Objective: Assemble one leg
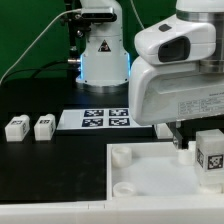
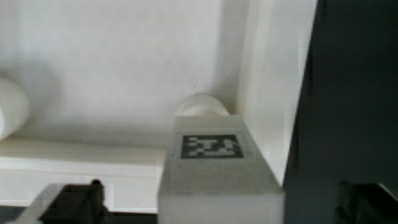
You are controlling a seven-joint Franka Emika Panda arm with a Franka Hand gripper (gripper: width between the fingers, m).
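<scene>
arm (image 1: pixel 185 75) low, claw (image 2: pixel 217 203) dwn, spread wide

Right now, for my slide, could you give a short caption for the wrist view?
Open tool astride one tagged leg, not touching it, white tray piece behind.

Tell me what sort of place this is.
Most likely a robotics lab bench rigged for assembly trials. A white robot arm hangs over a black table, a marker board of printed tags lies on it, and the loose white legs each carry a tag too.
</scene>
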